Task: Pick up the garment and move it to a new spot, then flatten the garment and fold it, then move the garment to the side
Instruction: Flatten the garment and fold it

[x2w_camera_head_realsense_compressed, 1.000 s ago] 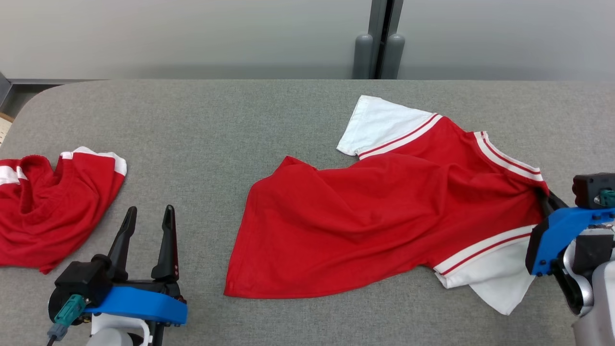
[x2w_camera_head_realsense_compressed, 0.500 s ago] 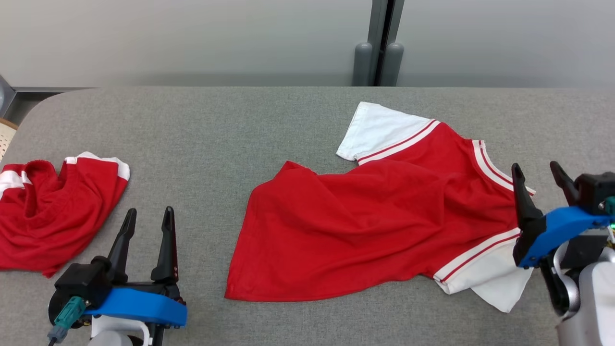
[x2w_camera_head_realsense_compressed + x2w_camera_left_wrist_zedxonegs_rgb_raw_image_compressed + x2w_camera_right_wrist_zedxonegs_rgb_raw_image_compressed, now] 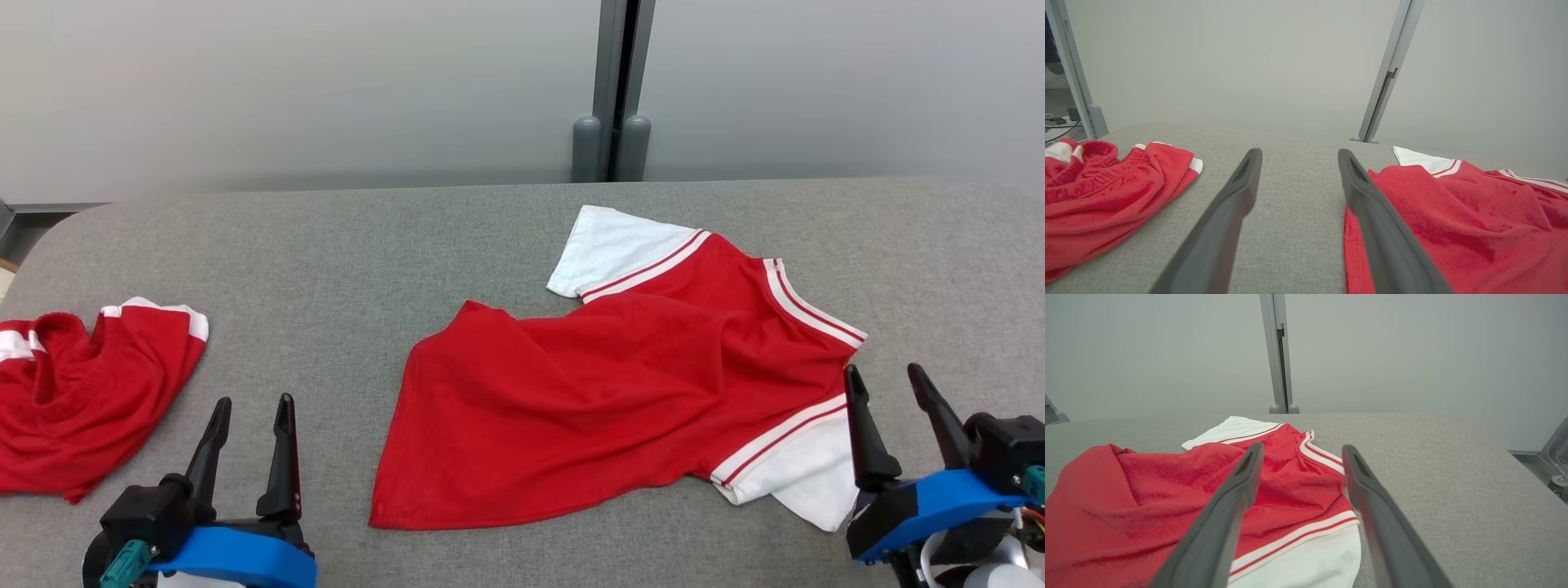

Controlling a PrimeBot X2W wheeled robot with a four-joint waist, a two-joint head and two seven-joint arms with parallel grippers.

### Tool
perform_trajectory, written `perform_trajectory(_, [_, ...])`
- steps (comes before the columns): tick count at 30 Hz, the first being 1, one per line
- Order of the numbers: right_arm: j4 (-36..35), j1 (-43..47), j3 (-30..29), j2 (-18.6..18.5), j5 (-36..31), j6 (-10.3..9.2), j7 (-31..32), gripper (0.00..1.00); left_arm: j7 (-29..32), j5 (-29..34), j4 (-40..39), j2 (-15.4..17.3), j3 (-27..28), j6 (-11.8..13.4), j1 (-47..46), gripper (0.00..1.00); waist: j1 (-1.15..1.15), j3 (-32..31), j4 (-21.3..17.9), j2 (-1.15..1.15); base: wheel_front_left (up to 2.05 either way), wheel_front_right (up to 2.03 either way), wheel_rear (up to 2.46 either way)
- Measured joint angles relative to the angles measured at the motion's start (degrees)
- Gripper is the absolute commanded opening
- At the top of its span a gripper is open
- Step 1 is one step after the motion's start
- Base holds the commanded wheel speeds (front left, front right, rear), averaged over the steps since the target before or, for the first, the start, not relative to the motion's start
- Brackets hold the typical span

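Observation:
The garment [image 3: 620, 392] is a red shirt with white, red-striped sleeves, lying spread but wrinkled on the grey table [image 3: 359, 253], right of centre. It also appears in the left wrist view [image 3: 1453, 216] and the right wrist view [image 3: 1167, 490]. My right gripper [image 3: 884, 380] stands open at the lower right, just off the shirt's near white sleeve [image 3: 792, 469], with nothing between its fingers. At the lower left my left gripper [image 3: 253, 406] is open and empty, left of the shirt's hem. In the right wrist view my right gripper [image 3: 1299, 451] points over the collar end.
A second red garment [image 3: 82, 392] with white trim lies crumpled at the table's left edge, also seen in the left wrist view [image 3: 1102, 192]. A grey wall with a vertical post [image 3: 612, 90] stands behind the table. Bare table lies between the two garments.
My right gripper has let go of the shirt's collar end, opened and drawn back toward me. The shirt lies flatter there. The head camera has tilted, shifting the whole picture down.

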Motion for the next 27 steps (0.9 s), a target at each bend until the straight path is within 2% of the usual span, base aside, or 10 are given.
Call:
perform_trajectory(7, [-0.27, 2.4, 3.0, 0.09, 1.19, 0.0, -1.19, 1.0, 0.0, 0.52, 0.66, -0.2, -0.36, 0.24, 1.66, 1.0, 0.0, -1.26, -0.32, 0.0, 0.0, 0.0, 0.0])
perform_trajectory(19, [-0.11, 2.77, 4.46, 0.1, 1.36, 0.0, -0.68, 1.0, 0.27, 0.63, 0.91, -0.12, -1.14, 0.32, 1.75, 1.0, 0.01, -1.12, 0.13, 0.0, 0.0, 0.0, 0.0])
perform_trajectory(27, [-0.47, 2.72, 5.05, 0.11, 1.35, 0.0, 0.35, 1.0, 7.61, 0.92, 0.89, -1.18, -6.42, -0.26, 0.93, 1.0, 0.01, 0.35, -0.32, 0.0, 0.0, 0.0, 0.0])
